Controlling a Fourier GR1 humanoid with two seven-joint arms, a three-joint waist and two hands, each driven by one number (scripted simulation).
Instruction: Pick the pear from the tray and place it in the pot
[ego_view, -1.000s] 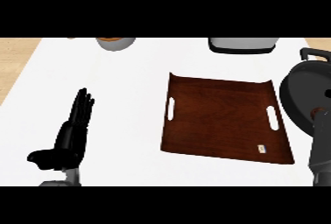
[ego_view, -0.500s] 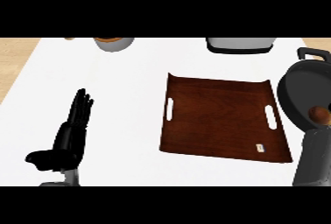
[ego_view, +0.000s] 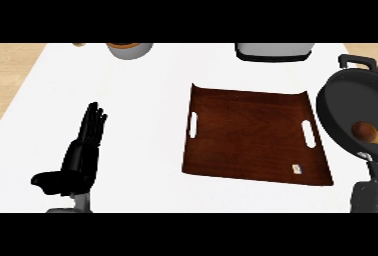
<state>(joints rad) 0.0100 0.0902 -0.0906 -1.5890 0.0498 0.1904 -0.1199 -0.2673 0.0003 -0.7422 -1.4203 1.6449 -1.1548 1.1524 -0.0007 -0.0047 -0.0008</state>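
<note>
The brownish rounded pear (ego_view: 363, 131) lies inside the large black round pot (ego_view: 341, 112) at the counter's right edge, well apart from the black left hand (ego_view: 80, 159), which rests at the counter's front left with its fingers straight and together, holding nothing. At the front right corner only a dark grey piece of the right arm (ego_view: 363, 195) shows, just below the pot; whether that hand's fingers are spread or curled cannot be told. One dark brown wooden tray (ego_view: 255, 135) with two white handle slots sits right of centre, beside the pot. There is one pear, one pot, one tray. Along the back edge stand one grey bowl (ego_view: 130, 49) and one grey, black-based appliance (ego_view: 274, 51).
</note>
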